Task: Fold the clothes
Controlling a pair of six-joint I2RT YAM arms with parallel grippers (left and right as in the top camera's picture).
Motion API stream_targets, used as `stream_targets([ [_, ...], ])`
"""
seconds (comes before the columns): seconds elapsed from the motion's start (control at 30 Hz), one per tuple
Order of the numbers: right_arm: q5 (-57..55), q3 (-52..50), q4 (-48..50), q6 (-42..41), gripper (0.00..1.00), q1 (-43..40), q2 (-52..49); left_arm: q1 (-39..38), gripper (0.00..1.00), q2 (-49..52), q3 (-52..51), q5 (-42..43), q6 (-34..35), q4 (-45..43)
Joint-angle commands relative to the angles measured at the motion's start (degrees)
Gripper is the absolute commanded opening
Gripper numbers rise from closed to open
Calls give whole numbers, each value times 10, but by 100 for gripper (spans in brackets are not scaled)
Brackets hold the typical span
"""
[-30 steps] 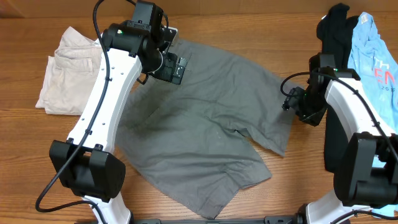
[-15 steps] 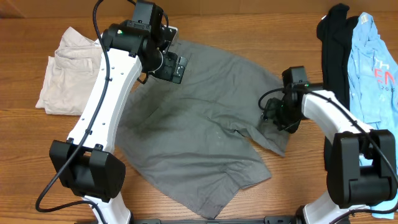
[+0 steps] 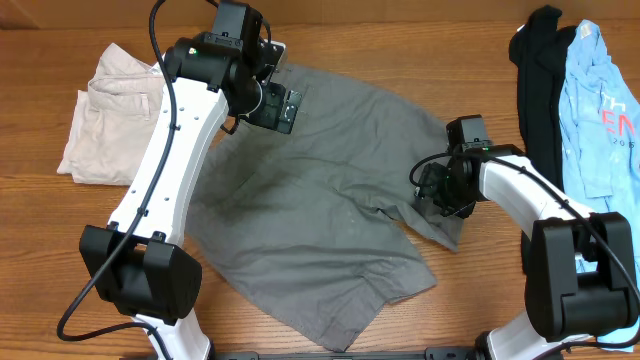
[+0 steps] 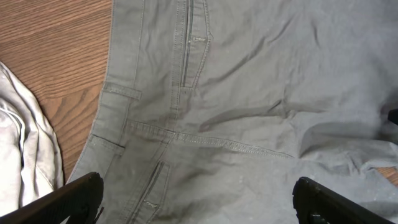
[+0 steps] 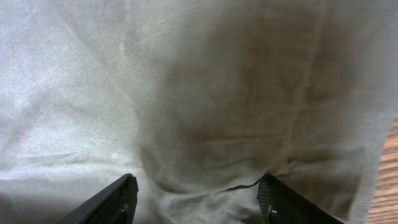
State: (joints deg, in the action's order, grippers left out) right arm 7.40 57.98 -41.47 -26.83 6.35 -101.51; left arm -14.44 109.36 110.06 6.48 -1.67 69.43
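Note:
The grey shorts (image 3: 330, 190) lie spread flat across the middle of the table, waistband at the far left. My left gripper (image 3: 280, 108) hovers open over the waistband and back pockets; its fingertips (image 4: 74, 199) stand wide apart above the cloth. My right gripper (image 3: 437, 190) is low on the right leg's hem, open, with its fingers (image 5: 115, 199) spread either side of a raised fold of the grey fabric (image 5: 205, 124). Neither gripper holds anything.
Beige trousers (image 3: 110, 115) lie folded at the far left, their edge showing in the left wrist view (image 4: 25, 155). A black garment (image 3: 535, 70) and a light-blue printed shirt (image 3: 600, 110) lie at the far right. Bare wooden table (image 3: 500, 300) shows in front.
My right arm has swung left from beside the shorts onto the right leg's hem and come down on the cloth. My left arm has not moved.

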Motion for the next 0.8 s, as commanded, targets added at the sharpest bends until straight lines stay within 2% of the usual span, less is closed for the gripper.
stream_targets([
  [0.0, 28, -23, 5, 7, 67, 23, -23, -2, 100, 0, 7, 6, 6, -1],
  [0.37, 25, -23, 27, 0, 67, 25, -110, -2, 100, 0, 7, 7, 6, -3],
  [0.57, -59, -23, 72, -35, 67, 25, -150, -2, 100, 0, 7, 6, 6, -7],
  [0.77, -96, -20, 143, -47, 67, -18, -169, -2, 100, 0, 7, 6, 7, -9],
])
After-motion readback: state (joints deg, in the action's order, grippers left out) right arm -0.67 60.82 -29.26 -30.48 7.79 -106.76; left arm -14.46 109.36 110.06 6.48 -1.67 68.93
